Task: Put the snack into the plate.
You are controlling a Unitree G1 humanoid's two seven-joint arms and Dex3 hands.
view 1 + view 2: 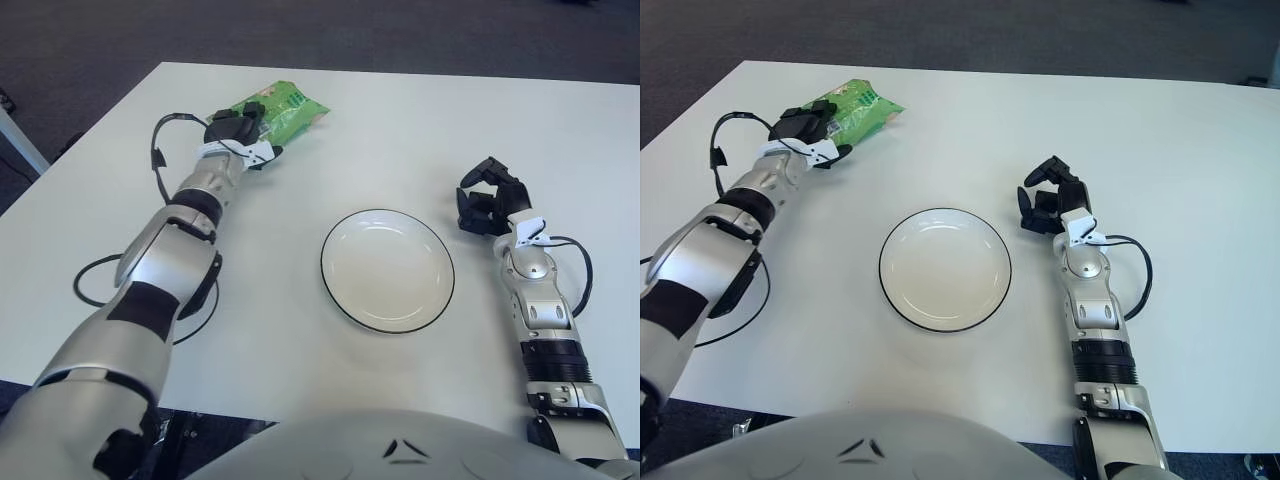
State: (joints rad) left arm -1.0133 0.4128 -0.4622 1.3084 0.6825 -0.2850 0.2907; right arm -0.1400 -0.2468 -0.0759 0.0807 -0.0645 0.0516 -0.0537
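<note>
A round white ceramic plate with a thin dark rim sits near the middle of the white worktop and holds nothing. The green crinkled foil snack bag lies flat on the worktop well up and to the left of the plate, toward the far edge. Nothing lies on the bare surface between bag and plate. A black cable loops along the left forearm, left of the plate, and a second black cable curls off the right wrist on the plate's right side.

The left hand is stretched far forward from the plate's left side, arm nearly straight, with its dark fingers open at the near end of the snack bag and not closed on it. The bag is not lifted; it rests on the worktop.

The right hand shows just to the right of the plate, level with its far rim, forearm running back toward the robot's body. Its fingers are bent inward in a loose curl and grip nothing.
</note>
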